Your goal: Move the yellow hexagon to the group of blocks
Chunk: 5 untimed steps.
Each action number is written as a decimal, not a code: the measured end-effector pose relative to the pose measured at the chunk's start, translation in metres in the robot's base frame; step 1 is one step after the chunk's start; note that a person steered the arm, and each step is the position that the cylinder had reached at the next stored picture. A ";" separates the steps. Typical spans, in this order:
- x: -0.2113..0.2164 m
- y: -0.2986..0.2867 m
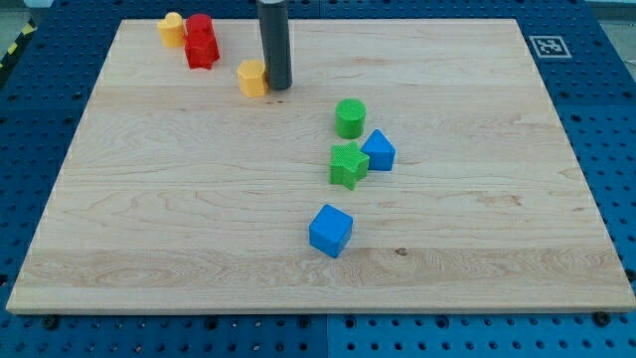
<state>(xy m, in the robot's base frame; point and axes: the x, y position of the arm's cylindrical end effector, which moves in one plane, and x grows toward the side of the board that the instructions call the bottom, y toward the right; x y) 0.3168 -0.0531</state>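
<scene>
The yellow hexagon (252, 77) lies near the view's top, left of centre. My tip (278, 86) stands right beside it on its right side, touching or almost touching. A group of blocks sits at the board's middle: a green cylinder (350, 117), a green star (348, 164) and a blue triangular block (378, 150). A blue cube (330, 230) lies a little below them.
At the view's top left a red block (201, 41) stands next to another yellow block (172, 29). The wooden board (149, 219) rests on a blue pegboard table. A marker tag (548, 46) is at the top right.
</scene>
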 end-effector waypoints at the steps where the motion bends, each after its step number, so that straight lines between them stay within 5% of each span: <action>1: -0.022 0.002; 3: -0.028 0.031; 5: 0.024 0.045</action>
<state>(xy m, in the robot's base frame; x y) 0.3405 -0.0078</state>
